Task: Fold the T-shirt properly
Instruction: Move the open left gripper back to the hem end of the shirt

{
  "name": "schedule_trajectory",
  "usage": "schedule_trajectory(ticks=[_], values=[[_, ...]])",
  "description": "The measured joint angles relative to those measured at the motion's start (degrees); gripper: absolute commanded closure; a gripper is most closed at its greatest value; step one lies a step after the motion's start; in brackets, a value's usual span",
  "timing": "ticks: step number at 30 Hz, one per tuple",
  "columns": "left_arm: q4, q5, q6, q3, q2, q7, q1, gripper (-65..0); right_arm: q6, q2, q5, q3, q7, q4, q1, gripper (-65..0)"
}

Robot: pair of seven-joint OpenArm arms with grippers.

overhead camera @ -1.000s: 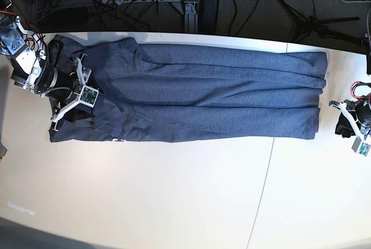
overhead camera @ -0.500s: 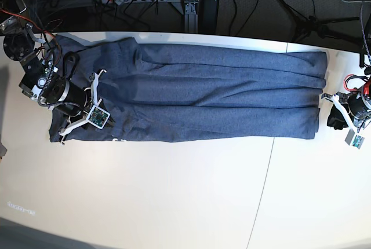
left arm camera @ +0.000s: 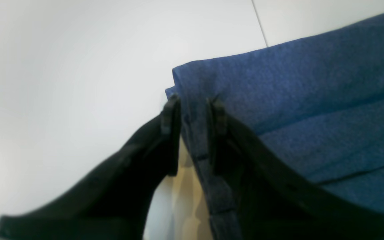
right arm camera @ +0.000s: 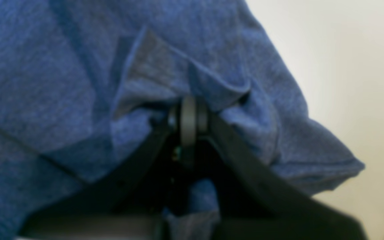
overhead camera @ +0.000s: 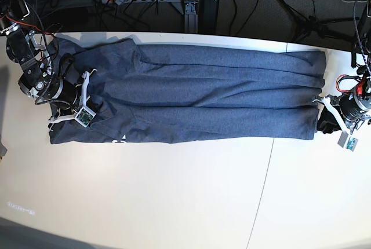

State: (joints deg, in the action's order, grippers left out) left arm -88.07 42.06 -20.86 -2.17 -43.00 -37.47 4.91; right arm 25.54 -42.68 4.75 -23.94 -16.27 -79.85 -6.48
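While T-shirt (overhead camera: 197,95) lies lengthwise across white counter (overhead camera: 174,202), long axis runs arm to arm. Right end effector (right arm camera: 188,115) pinched together on bunched fabric at one end. Left end effector (left arm camera: 193,133) straddles hem edge at opposite end, fingers slightly apart, not yet clamped.

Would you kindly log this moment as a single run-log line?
T-shirt: long folded band on table | right gripper: shut, pinching shirt fabric | left gripper: straddling hem edge, not clamped
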Motion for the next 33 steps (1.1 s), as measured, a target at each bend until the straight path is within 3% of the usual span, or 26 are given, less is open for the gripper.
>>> schedule_trajectory(ticks=[7, 14, 19, 23, 28, 33], values=[[0.00, -0.15, 0.00, 0.00, 0.00, -0.24, 0.00, -13.6, 0.11, 0.96, 5.92, 4.70, -1.64, -2.84, 0.92, 0.0], [0.00, 10.56, -6.14, 3.69, 0.00, -3.98, 2.67, -13.6, 0.20, 2.56, 12.37, 10.69, -2.84, -5.22, 0.59, 0.0], [1.05, 13.05, -7.06, 8.48, 0.00, -4.94, 5.57, -13.8, 0.52, 3.23, 14.34, 10.69, -3.50, -5.18, 1.11, 0.0], [6.88, 16.06, -7.10, 10.97, 0.02, -5.20, 6.03, -13.8, 1.03, 5.40, 16.74, 10.71, -3.56, -5.16, 1.27, 0.0], [12.81, 22.99, -7.37, 12.02, 0.13, -9.53, 6.21, -13.8, 1.07, 9.22, 17.94, 10.71, -4.81, -5.16, 1.40, 0.0], [13.75, 28.20, -10.86, 12.00, 0.17, -12.96, 6.21, -13.8, 1.09, 11.30, 17.97, 10.71, -7.08, -5.16, 1.40, 0.0]])
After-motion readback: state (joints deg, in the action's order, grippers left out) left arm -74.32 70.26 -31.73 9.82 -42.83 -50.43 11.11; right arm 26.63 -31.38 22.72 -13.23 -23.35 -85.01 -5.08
